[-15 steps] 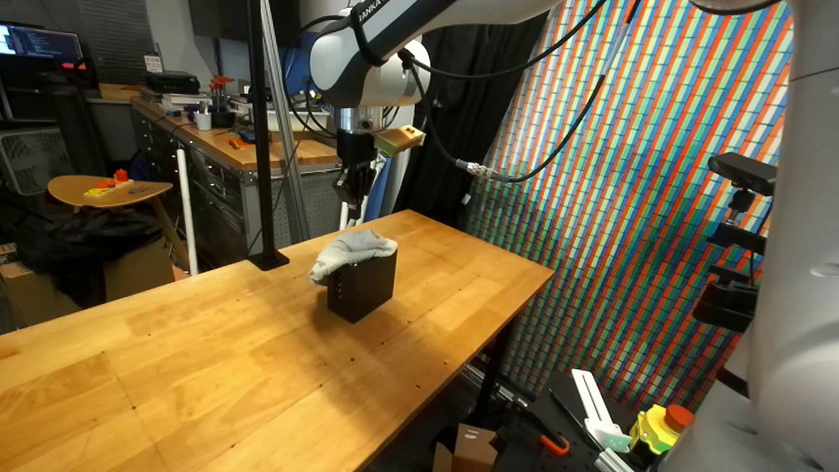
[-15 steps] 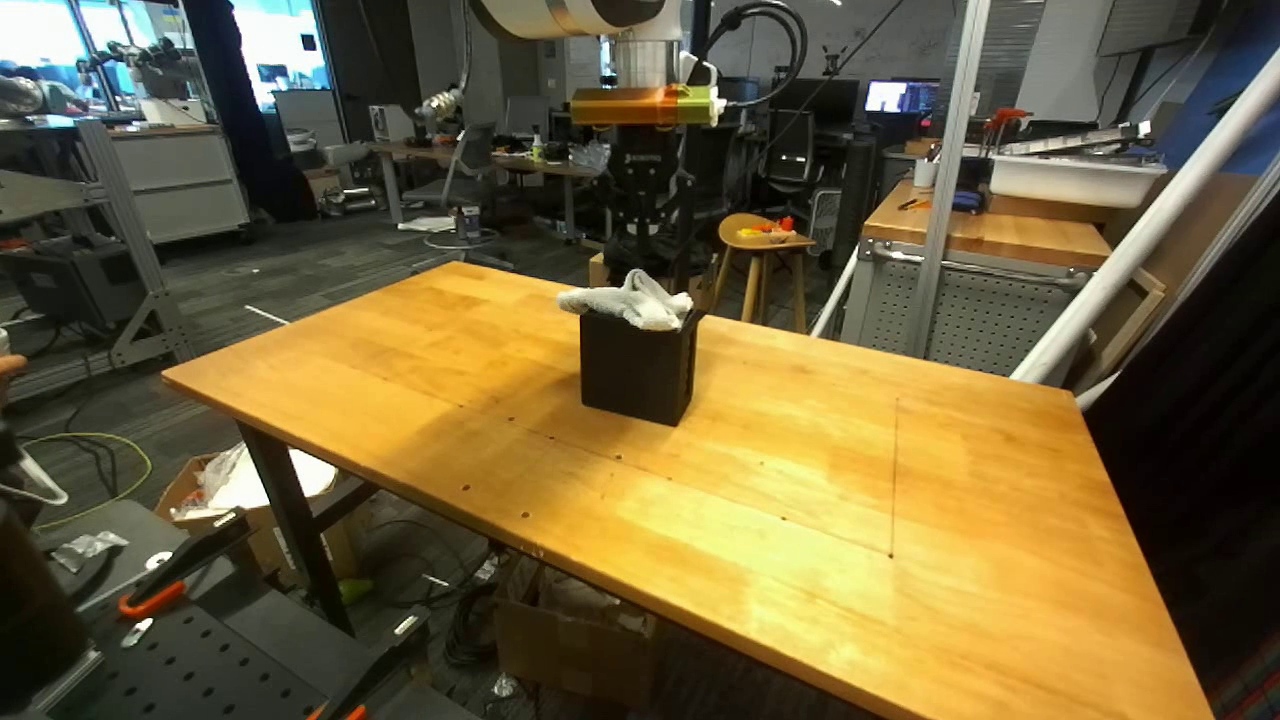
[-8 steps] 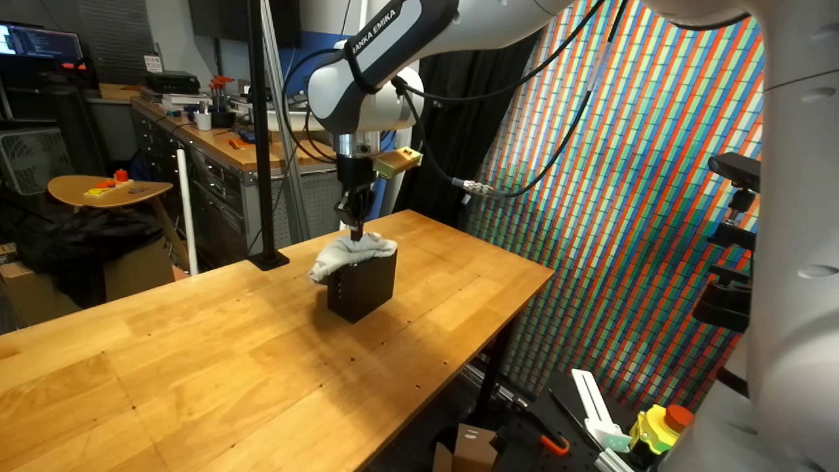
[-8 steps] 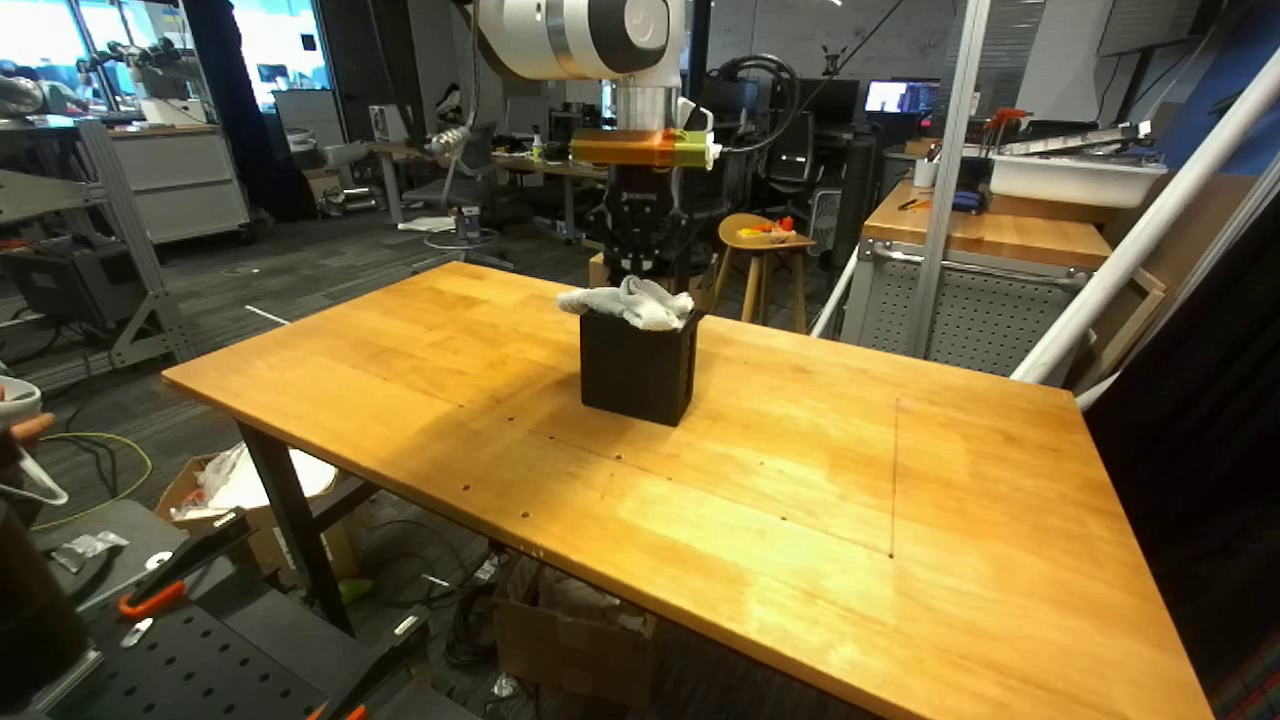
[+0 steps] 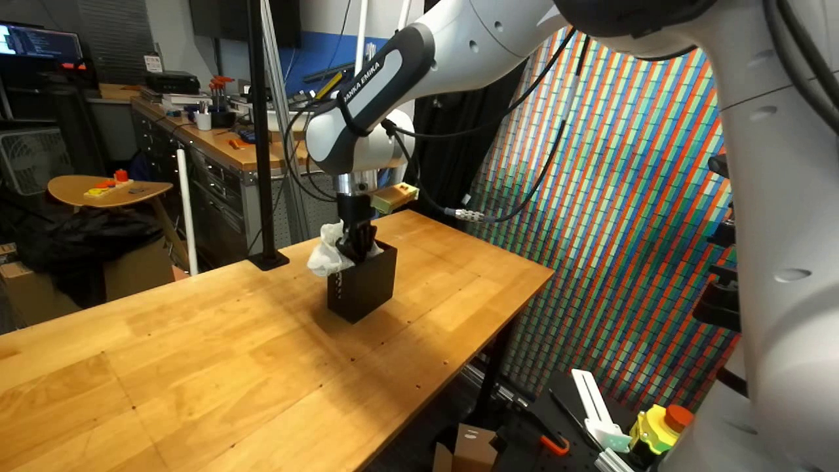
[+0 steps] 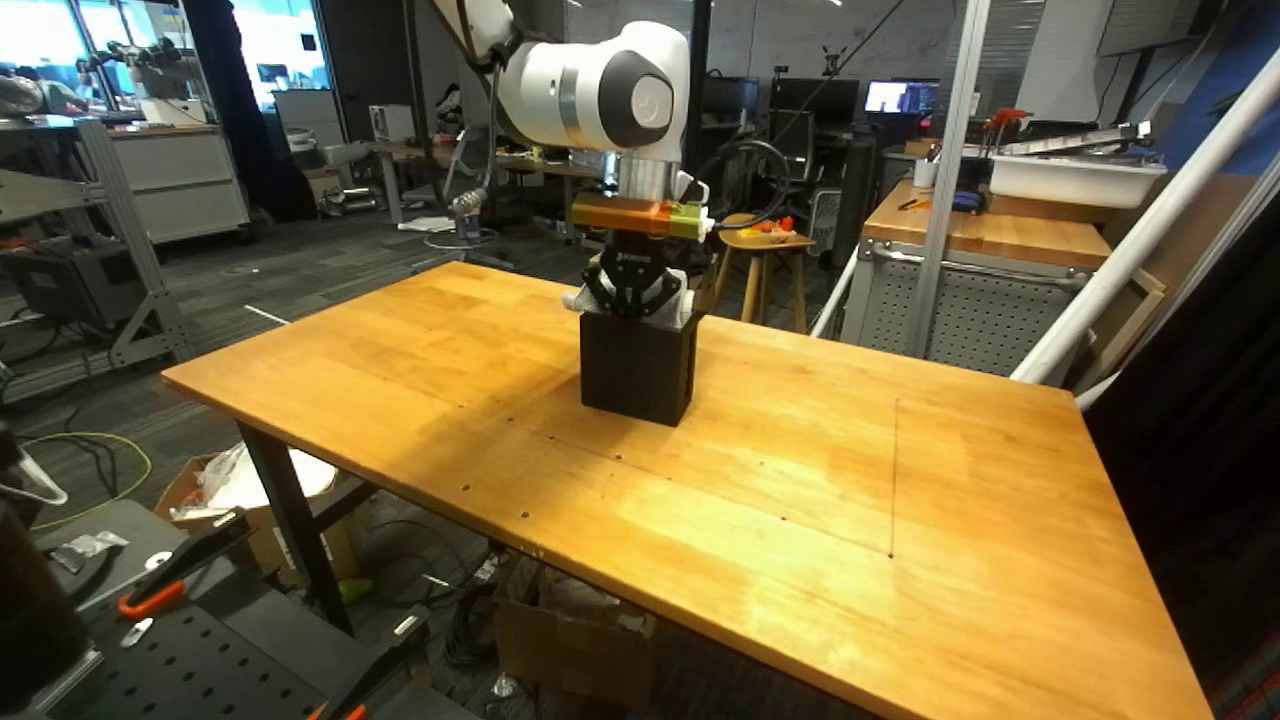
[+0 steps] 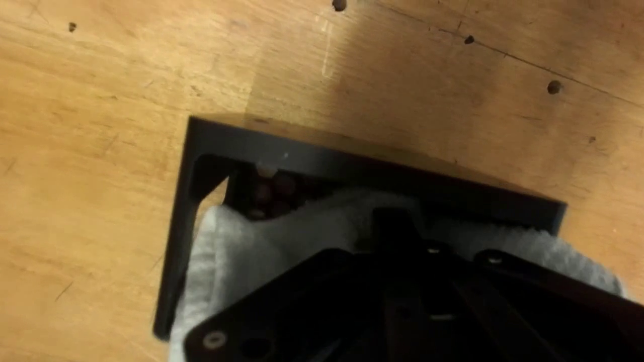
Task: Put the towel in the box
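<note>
A honey-coloured, rectangular wooden table (image 6: 780, 480) spans the middle and lower part of the frame in both exterior views. On it stands the small, black, lidless, straight-walled box (image 6: 632, 370), upright near the centre of that frame. The crumpled, white-grey cloth towel (image 5: 326, 254) is partly inside: its middle seems pushed down into the mouth, while a loose bunch bulges past the rim on the left in an exterior view. The black, link-armed gripper (image 7: 395, 221), at lower centre of the wrist view, has its two fingers pressed together and pushes on the cloth; it does not appear to pinch any.

The likeliest failure is that only the middle goes down, because narrow fingertips push one spot, leaving the bunch outside. The cloth could also snag on the link arms and come out when they lift. An off-centre push, or knuckles striking the rim, might tip or slide the box.

Counted: one table, one box, one towel, one gripper on one white, dark-banded robot arm (image 6: 590, 105); behind, one pale wooden stool (image 5: 105, 190) at left of frame.
</note>
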{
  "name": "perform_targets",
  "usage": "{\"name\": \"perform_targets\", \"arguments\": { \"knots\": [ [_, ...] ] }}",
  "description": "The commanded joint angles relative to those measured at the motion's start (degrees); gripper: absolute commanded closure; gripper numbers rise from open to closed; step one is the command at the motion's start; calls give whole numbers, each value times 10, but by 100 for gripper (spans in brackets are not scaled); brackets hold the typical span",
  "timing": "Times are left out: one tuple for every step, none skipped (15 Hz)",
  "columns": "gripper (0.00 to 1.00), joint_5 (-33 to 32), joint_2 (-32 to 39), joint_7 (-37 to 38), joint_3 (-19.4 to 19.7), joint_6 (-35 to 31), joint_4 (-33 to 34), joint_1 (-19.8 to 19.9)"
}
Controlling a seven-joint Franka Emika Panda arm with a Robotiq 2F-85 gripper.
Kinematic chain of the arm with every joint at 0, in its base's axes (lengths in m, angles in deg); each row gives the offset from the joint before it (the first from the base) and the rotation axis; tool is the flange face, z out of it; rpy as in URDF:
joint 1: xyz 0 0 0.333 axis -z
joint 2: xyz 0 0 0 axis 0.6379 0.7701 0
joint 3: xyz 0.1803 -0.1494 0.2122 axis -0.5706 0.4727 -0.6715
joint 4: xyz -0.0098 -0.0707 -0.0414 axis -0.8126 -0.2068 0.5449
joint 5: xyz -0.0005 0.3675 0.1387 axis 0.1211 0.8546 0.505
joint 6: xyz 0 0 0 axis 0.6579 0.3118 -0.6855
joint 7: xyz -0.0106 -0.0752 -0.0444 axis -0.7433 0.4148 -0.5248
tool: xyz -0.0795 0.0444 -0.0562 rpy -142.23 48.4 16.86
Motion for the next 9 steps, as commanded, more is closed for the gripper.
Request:
{"name": "perform_targets", "arguments": {
  "knots": [
    [100, 26, 41, -15, -9, 1, 6, 17],
    [100, 31, 50, -16, -9, 3, 5, 21],
    [100, 38, 54, -17, -11, 5, 5, 25],
    [100, 47, 50, -22, -12, 9, 4, 29],
    [100, 52, 47, -23, -12, 8, 2, 31],
    [100, 57, 43, -25, -12, 10, 0, 33],
    [100, 58, 38, -26, -12, 11, -1, 34],
    [100, 59, 33, -26, -12, 11, -2, 35],
    [100, 59, 25, -29, -13, 12, -5, 35]
  ]
}}
